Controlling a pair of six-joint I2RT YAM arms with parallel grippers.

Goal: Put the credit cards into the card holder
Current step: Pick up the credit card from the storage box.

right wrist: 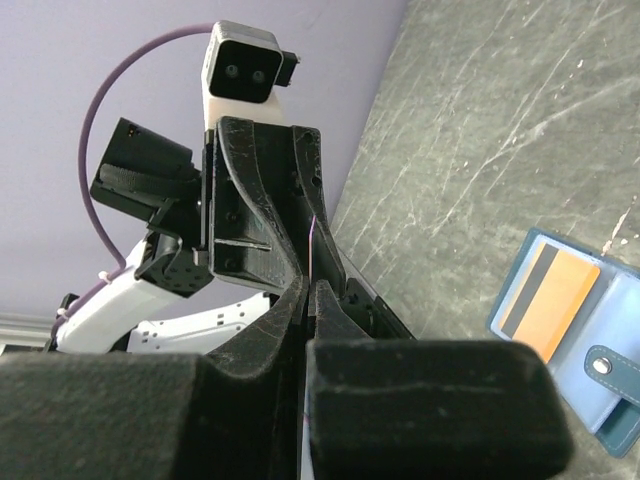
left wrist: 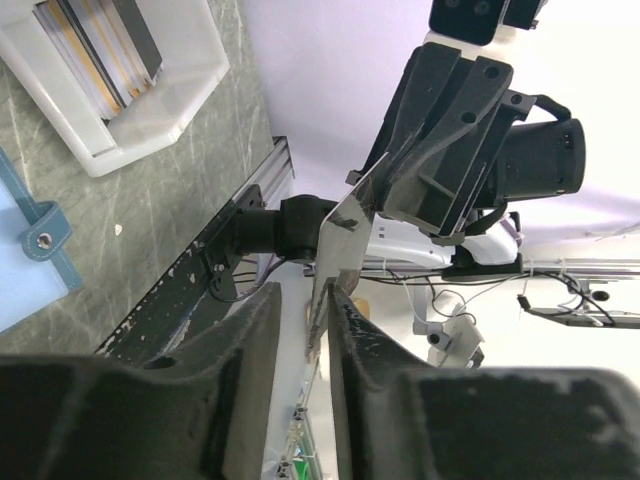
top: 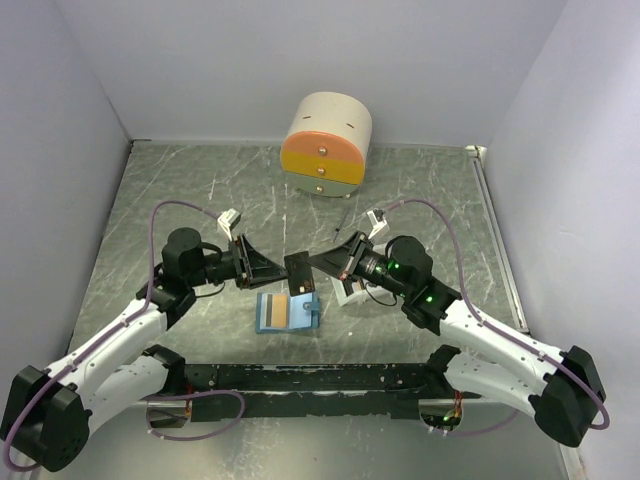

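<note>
A dark credit card (top: 301,271) hangs in the air between my two grippers, above the open light-blue card holder (top: 288,312). My right gripper (top: 322,264) is shut on the card's right end. In the right wrist view the gripper (right wrist: 310,290) has its jaws pressed on the thin card edge. My left gripper (top: 281,270) is open around the card's left end. In the left wrist view the card (left wrist: 335,250) lies against one finger of the left gripper (left wrist: 305,295), with a gap to the other. An orange card (right wrist: 555,300) sits in a slot of the holder (right wrist: 590,345).
A white tray (left wrist: 150,100) holding several more cards (left wrist: 100,45) stands just right of the holder, under my right gripper. A round cream drawer box (top: 326,145) with orange and yellow fronts stands at the back. Grey walls enclose the table.
</note>
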